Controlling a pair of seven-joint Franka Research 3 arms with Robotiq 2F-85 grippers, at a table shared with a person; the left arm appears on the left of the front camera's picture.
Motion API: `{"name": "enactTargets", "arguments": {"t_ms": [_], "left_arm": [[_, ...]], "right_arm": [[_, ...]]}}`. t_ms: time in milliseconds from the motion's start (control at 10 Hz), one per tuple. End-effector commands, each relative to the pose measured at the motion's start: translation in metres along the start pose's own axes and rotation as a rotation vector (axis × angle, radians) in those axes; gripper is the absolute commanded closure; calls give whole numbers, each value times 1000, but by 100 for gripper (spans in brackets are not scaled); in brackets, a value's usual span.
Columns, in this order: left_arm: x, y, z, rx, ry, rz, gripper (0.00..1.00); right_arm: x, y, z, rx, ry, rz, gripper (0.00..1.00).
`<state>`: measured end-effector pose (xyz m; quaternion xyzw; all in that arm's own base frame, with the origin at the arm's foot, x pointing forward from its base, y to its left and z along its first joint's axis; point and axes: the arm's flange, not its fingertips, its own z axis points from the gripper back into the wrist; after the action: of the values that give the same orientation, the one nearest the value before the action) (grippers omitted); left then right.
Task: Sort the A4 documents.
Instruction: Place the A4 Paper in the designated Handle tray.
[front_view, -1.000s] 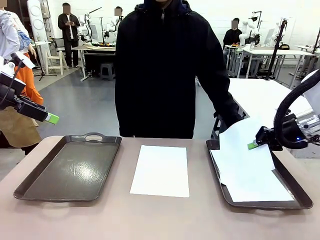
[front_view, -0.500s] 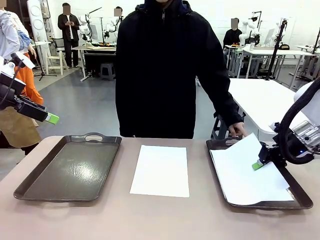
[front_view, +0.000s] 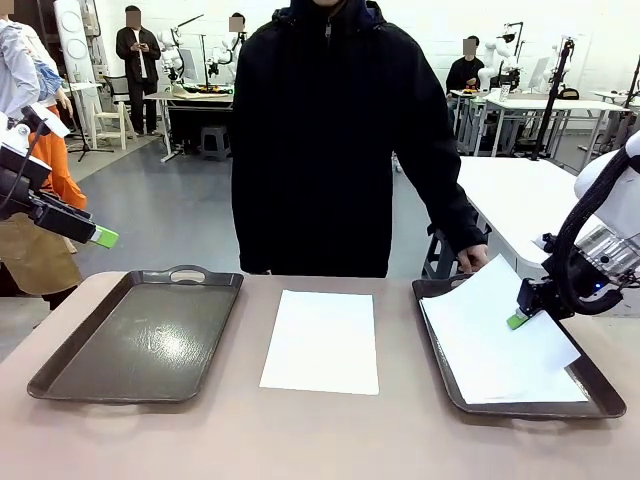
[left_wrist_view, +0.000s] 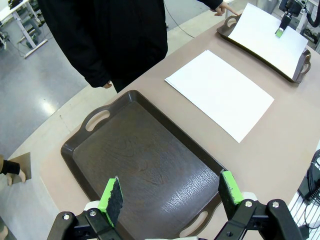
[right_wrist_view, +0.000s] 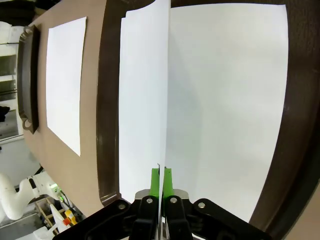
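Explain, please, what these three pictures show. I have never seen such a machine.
Two white robot arms work at a table, facing a person. One picture comes from a camera between the arms; the other two from cameras on the wrists, looking along each tool's green-tipped fingers. On the table lie two dark trays with one loose sheet between them. The left tool hangs open above the left tray. The right tray holds white paper; the right tool is shut on the top sheet at its edge, and the person's hand rests at that tray's far end.
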<state>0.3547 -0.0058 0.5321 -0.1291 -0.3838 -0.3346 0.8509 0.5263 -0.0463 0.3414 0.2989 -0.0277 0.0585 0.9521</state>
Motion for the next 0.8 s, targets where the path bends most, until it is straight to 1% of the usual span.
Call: {"name": "enactTargets", "arguments": {"t_ms": [0,200,300,500,700], "left_arm": [[-1,1,-1,-4,-3,2,0],[-1,1,-1,-4,-3,2,0],[-1,1,-1,-4,-3,2,0],[-1,1,-1,-4,-3,2,0],[-1,1,-1,-4,-3,2,0]], "right_arm": [[-2,-3,-12,-14,36,-29,99],[-5,-8,-17,-76,43,-46,99],[-6,-8,-20,-92,32,-37,99],[-5,-11,-25,-122,43,-41,99],[-3,-10,-28,-132,35,-47,99]]}}
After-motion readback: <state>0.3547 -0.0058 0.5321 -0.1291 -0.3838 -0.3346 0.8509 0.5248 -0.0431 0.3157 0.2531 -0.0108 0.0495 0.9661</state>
